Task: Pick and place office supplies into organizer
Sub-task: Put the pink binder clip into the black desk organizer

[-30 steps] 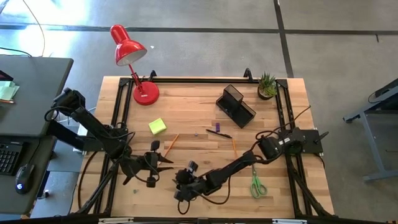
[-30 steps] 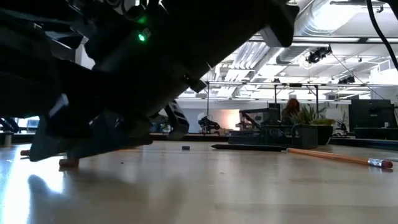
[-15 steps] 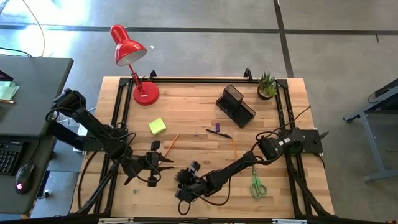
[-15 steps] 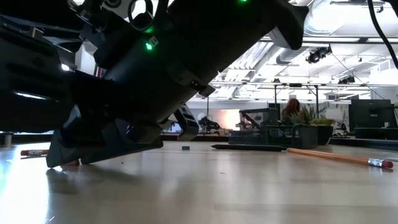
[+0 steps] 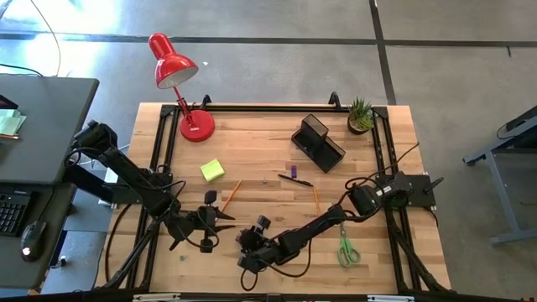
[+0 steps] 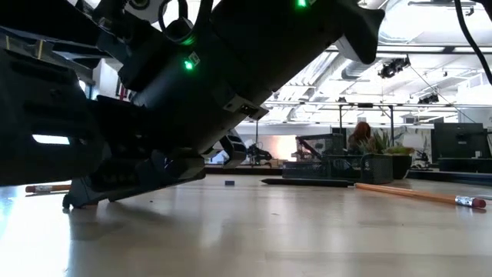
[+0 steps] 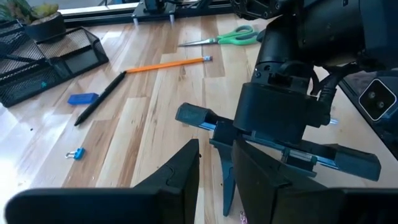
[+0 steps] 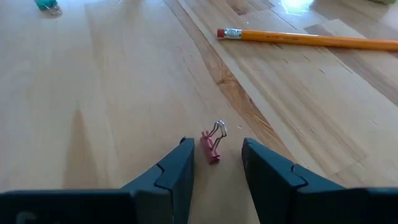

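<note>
A small pink binder clip [image 8: 211,148] lies on the wooden table, and my right gripper [image 8: 216,146] stands open with one fingertip on either side of it, low over the table near the front edge [image 5: 246,256]. I see no touch. My left gripper [image 5: 223,218] hovers open just left of it, with nothing between its fingers [image 7: 214,158]. The black mesh organizer [image 5: 317,141] stands at the back, just right of centre. On the table lie a yellow-green sticky-note block [image 5: 212,170], two orange pencils [image 5: 232,193] [image 5: 316,199], a dark pen [image 5: 298,180] and green scissors [image 5: 346,250].
A red desk lamp [image 5: 180,84] stands at the far left and a small potted plant [image 5: 361,115] at the far right corner. A blue clip [image 7: 76,153] and a small blue block [image 7: 82,98] lie mid-table. The two grippers stand close together.
My right gripper has tipped and rolled a little where it stands, its fingertips settling lower against the table.
</note>
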`<state>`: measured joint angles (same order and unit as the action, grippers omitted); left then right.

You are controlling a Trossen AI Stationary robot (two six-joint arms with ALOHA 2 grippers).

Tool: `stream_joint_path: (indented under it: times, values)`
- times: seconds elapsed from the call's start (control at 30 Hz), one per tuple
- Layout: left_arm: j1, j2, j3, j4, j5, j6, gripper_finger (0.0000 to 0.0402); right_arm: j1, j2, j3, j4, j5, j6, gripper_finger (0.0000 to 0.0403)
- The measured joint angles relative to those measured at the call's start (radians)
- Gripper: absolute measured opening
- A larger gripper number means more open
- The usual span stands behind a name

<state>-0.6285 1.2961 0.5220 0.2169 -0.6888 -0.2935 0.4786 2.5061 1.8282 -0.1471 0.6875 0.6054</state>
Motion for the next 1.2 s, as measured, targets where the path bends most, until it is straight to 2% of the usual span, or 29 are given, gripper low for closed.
stream_joint_path:
  times: [0.13,0.37,0.67,0.87,1.1,1.2]
  values:
    - [0.000,0.000,0.000,0.000,0.000,0.000,0.0085,0.000,0.000,0.000,0.000,-0.002,-0.011,0.0092]
    - [0.000,0.000,0.000,-0.003,0.000,-0.010,0.0085,0.000,0.000,0.000,0.006,-0.008,-0.059,0.0009]
    - [0.000,0.000,0.000,-0.040,0.000,-0.071,0.0085,0.000,-0.013,-0.001,-0.043,0.016,-0.159,0.0004]
    - [-0.002,0.000,0.000,-0.069,0.032,-0.131,0.0085,-0.002,-0.107,-0.003,-0.331,0.088,-0.149,0.0003]
    - [-0.028,0.000,0.000,-0.101,0.033,-0.209,0.0085,-0.009,-0.252,-0.007,-0.840,0.269,0.015,0.0003]
    - [-0.029,0.000,0.000,-0.101,0.019,-0.212,0.0085,-0.036,-0.337,-0.069,-1.018,0.308,0.104,0.0003]
